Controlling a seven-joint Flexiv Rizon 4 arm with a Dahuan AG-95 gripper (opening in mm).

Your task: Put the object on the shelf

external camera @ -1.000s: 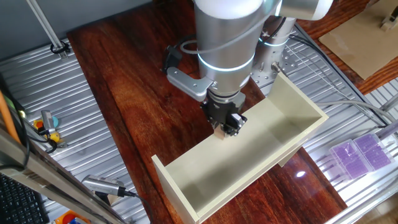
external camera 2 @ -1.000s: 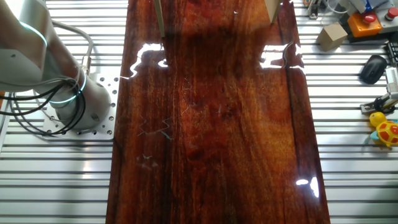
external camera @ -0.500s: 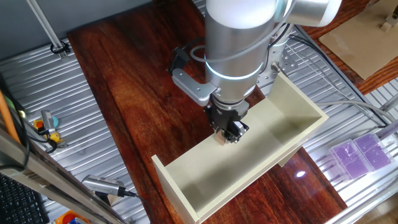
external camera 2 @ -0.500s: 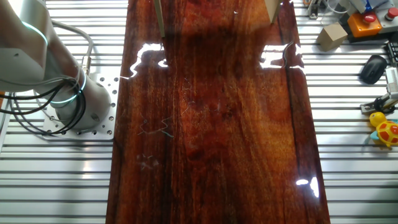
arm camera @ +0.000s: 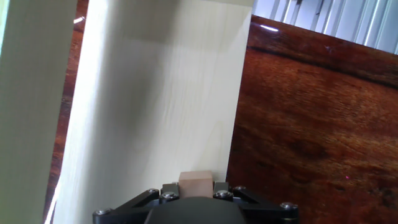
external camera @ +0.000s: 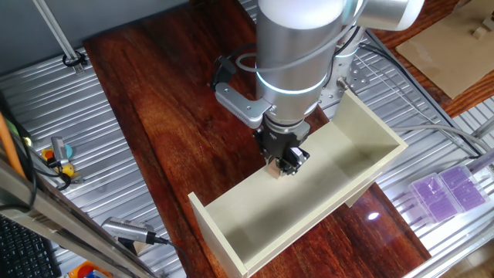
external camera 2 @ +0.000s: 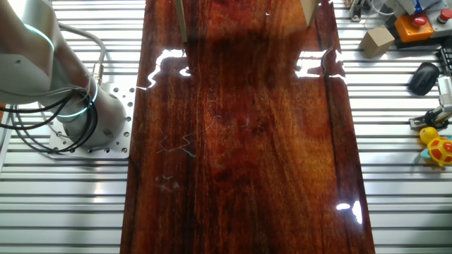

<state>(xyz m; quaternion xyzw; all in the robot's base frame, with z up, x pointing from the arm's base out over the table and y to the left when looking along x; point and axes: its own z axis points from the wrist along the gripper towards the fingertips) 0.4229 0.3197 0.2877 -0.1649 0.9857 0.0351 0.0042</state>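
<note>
The object, a tiny light-tan wooden cube (external camera: 273, 171), is pinched between the black fingers of my gripper (external camera: 278, 164). The gripper is shut on it and holds it at the far long edge of the shelf (external camera: 363, 166), a cream-white open box lying on the dark wood table. In the hand view the cube (arm camera: 195, 183) sits between the fingers of the gripper (arm camera: 195, 188), just over the shelf's pale board (arm camera: 155, 93), close to its right edge. The other fixed view shows neither gripper nor cube.
A flat tan board (external camera: 448, 50) lies at the back right. Purple boxes (external camera: 448, 191) sit right of the shelf, and tools (external camera: 58, 154) lie on the left. The arm's base (external camera 2: 85, 120) stands left of the wood table (external camera 2: 247, 141). A yellow toy (external camera 2: 438, 148) lies at the right.
The arm and gripper shifted slightly right and down toward the shelf with the cube still held. They have barely moved in the last half second.
</note>
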